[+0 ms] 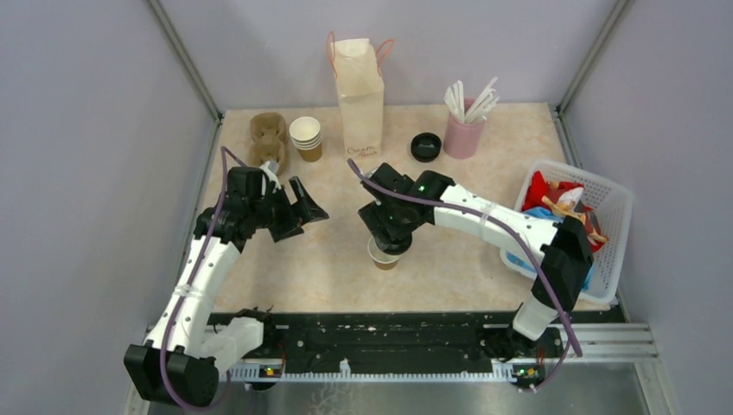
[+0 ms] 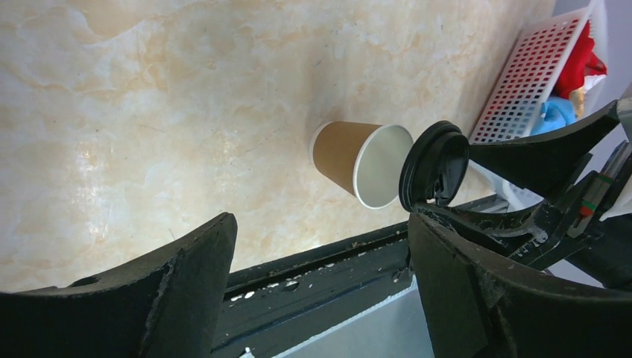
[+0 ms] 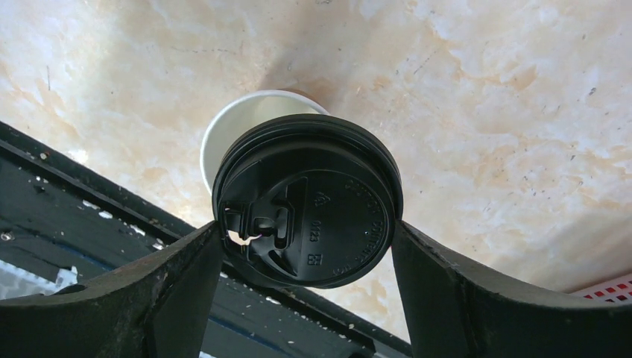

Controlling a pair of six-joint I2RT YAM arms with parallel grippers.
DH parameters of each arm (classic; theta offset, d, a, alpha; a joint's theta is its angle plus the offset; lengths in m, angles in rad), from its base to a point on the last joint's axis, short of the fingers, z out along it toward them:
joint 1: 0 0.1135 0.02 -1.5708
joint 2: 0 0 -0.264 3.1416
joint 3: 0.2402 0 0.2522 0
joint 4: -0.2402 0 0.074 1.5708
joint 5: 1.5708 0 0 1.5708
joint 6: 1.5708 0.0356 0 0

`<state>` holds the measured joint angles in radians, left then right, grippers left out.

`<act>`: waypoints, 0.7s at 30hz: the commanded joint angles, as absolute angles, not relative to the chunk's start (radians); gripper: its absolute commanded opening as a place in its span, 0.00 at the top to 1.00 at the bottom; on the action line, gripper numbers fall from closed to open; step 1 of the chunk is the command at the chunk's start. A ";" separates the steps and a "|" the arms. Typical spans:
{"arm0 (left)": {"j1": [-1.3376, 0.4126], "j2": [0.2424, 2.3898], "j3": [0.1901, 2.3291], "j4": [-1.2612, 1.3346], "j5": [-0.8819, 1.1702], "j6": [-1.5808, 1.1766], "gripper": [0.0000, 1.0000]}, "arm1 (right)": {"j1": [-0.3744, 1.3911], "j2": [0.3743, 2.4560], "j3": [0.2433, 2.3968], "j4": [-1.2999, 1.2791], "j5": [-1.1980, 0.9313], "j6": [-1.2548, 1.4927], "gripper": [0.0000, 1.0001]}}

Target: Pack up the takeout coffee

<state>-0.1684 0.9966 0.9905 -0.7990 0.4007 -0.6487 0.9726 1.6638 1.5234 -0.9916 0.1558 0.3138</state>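
Beneath the right gripper [image 3: 307,233] — clamped on the black lid [image 3: 309,201] — the brown cup [image 3: 242,130] stands upright, lower centre of the overhead view, peeking out toward the lid's lower left; the left gripper [image 1: 302,212] is spread and farther off.

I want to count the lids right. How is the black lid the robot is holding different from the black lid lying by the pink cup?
The held lid is pinched between the jaws of the right gripper; no gripper touches the loose lid. The held lid hangs in the air over the open brown cup; the loose lid lies on the table beside the pink cup. Both are round and black.
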 commanded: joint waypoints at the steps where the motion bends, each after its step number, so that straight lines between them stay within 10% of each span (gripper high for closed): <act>1: -0.167 0.979 0.972 -0.790 0.389 -0.615 0.09 | 0.988 1.683 1.518 -0.964 0.159 0.281 0.20; 21: -0.168 0.996 0.971 -0.778 0.422 -0.609 0.09 | 1.003 1.743 1.535 -0.919 0.105 0.253 0.17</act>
